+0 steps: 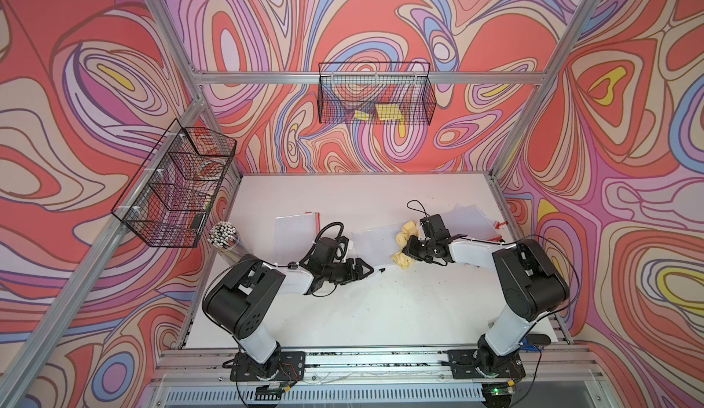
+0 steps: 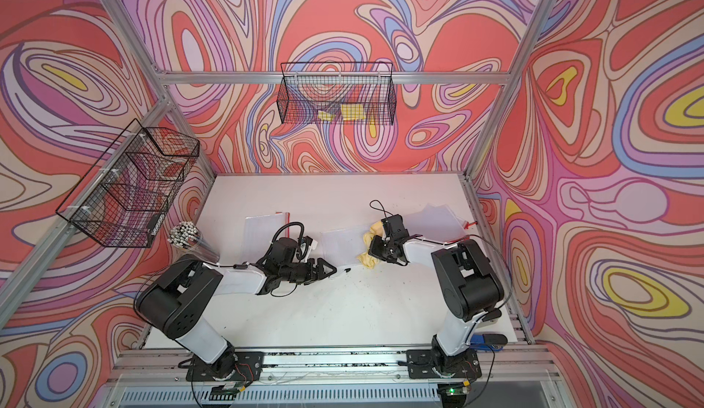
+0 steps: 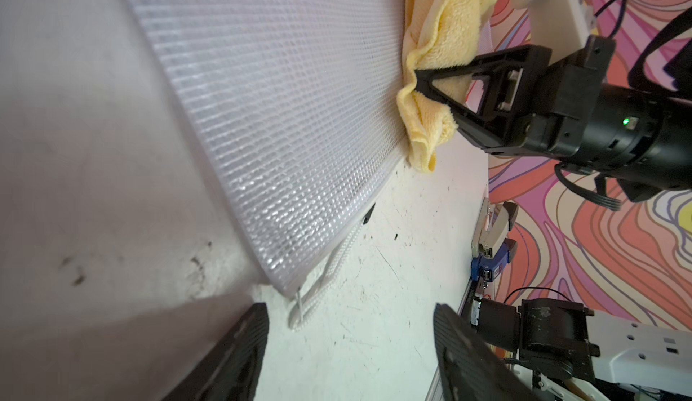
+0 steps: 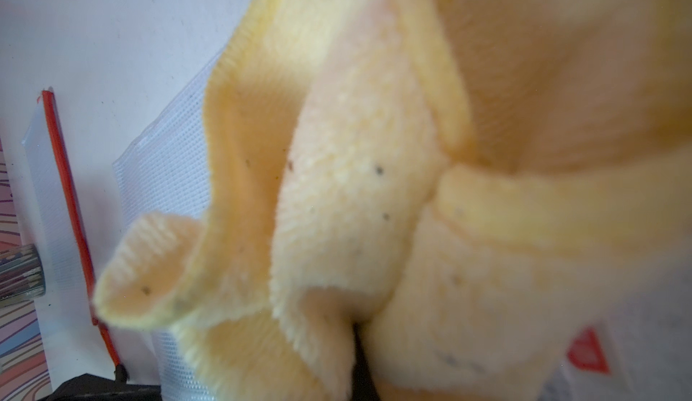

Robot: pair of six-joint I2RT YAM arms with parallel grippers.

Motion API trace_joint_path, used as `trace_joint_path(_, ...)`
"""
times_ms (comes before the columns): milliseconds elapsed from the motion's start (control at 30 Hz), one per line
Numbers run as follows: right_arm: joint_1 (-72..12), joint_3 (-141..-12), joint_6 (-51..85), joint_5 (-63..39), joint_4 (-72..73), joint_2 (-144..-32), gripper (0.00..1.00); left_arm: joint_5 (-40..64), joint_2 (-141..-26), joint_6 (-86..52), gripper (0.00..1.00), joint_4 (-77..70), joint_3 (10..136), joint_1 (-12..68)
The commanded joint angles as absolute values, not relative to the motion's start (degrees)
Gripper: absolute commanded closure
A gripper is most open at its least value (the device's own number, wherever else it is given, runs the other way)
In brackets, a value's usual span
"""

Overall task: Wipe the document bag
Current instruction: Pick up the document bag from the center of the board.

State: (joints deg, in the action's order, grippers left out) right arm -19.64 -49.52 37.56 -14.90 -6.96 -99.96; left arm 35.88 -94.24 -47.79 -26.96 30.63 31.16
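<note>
In both top views we see the document bag (image 1: 375,240) (image 2: 341,242), a translucent mesh pouch, lying flat near the middle of the white table (image 1: 381,311), between the two arms. The right gripper (image 1: 407,244) sits at the bag's edge on its own arm's side, clenched on a crumpled yellow cloth (image 1: 403,259) that rests partly on that edge. The left gripper (image 1: 365,268) is low over the table at the bag's near corner, but from above we cannot read how its jaws stand.

The left wrist view settles that. The left gripper (image 3: 350,324) is released, its two fingers (image 3: 239,350) well apart, with only bare table and the bag's white cord loop (image 3: 318,294) between them (nothing is held). Here we also make out the woven grid of the document bag (image 3: 281,118), a small black tab (image 3: 369,214) at its edge, and the tips of the right gripper (image 3: 417,77) pinched together into the yellow cloth (image 3: 442,51). The top views blur all of this.

The right wrist view is nearly filled by the yellow cloth (image 4: 355,193), speckled with dark flecks that no other view shows. Beside it we see a patch of the document bag (image 4: 168,163) and, beyond, a second pouch (image 4: 41,193) with a red zipper (image 4: 63,193). In a top view the second pouch (image 1: 295,227) lies on the left arm's side of the table.
</note>
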Motion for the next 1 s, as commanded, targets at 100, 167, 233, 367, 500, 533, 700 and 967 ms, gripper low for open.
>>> trace_joint_path(100, -19.7, -47.7, 36.8, -13.1, -15.1, -104.3, 1.0, 27.9, -95.4, -58.0, 0.23, -18.8, 23.8, 31.6)
trace_joint_path(167, -19.7, -47.9, 36.8, -13.2, -15.1, -104.3, 1.0, 27.8, -95.7, -59.3, 0.23, -19.8, 23.8, 31.6)
trace_joint_path(233, -19.7, -48.0, 36.8, -13.4, -15.1, -104.3, 1.0, 27.5, -97.0, -61.0, 0.23, -21.7, 23.9, 31.8)
trace_joint_path(367, -19.7, -47.8, 36.8, -13.4, -15.4, -103.5, 1.0, 27.2, -102.2, -66.4, 0.23, -32.4, 22.1, 32.0)
trace_joint_path(500, -19.7, -47.4, 36.7, -13.3, -15.8, -102.6, 1.0, 27.6, -110.4, -72.1, 0.24, -48.4, 19.1, 32.0)
trace_joint_path(533, -19.7, -47.5, 36.7, -13.2, -15.9, -102.6, 1.0, 27.7, -112.3, -73.4, 0.25, -52.1, 18.7, 32.0)
trace_joint_path(700, -19.7, -47.6, 36.4, -13.0, -16.6, -102.1, 1.0, 26.2, -118.1, -76.4, 0.27, -63.4, 15.9, 32.4)
trace_joint_path(967, -19.7, -48.4, 36.4, -13.2, -16.9, -102.6, 1.0, 25.6, -113.6, -71.1, 0.45, -53.5, 18.9, 32.9)
